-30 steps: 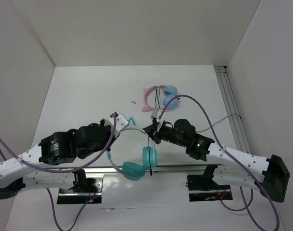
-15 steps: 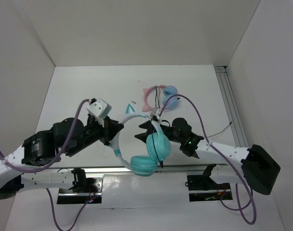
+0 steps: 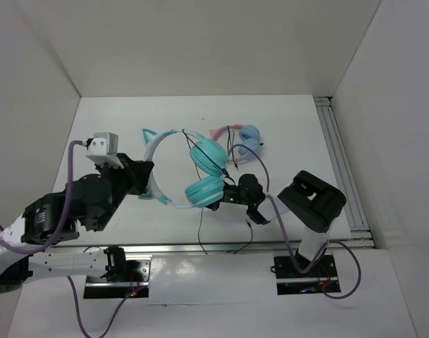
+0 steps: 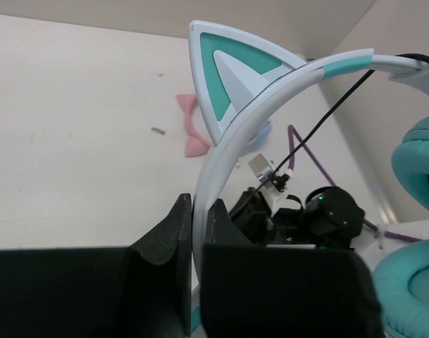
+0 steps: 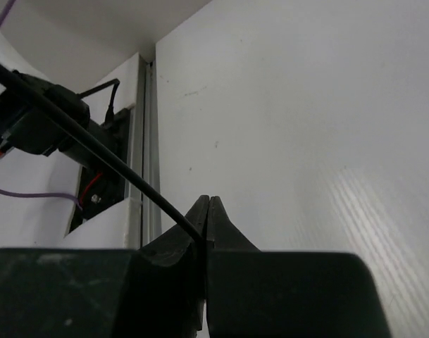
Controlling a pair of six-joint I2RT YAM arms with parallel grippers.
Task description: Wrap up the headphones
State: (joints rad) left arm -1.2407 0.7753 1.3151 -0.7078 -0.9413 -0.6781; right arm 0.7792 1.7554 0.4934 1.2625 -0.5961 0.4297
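Observation:
The headphones (image 3: 203, 190) have teal cups, a pale headband (image 3: 152, 151) and cat ears. They are held up off the table at the middle. My left gripper (image 3: 148, 186) is shut on the headband, which runs up between its jaws in the left wrist view (image 4: 228, 141), with a cat ear (image 4: 232, 67) above. My right gripper (image 3: 225, 200) sits beneath the lower cup, mostly hidden by it. It is shut on the thin black cable (image 5: 94, 141), which enters its closed jaws (image 5: 207, 203) from the upper left. The loose cable (image 3: 200, 229) hangs below towards the near edge.
Pink-banded headphones with light blue cups (image 3: 251, 134) lie on the table behind the teal ones and also show in the left wrist view (image 4: 189, 134). A metal rail (image 3: 341, 162) runs along the table's right side. White walls enclose the far and side edges.
My left gripper has carried the headphones up and away from the near edge, swinging the cups around. My right arm has folded back, and its gripper has followed leftward with the cable.

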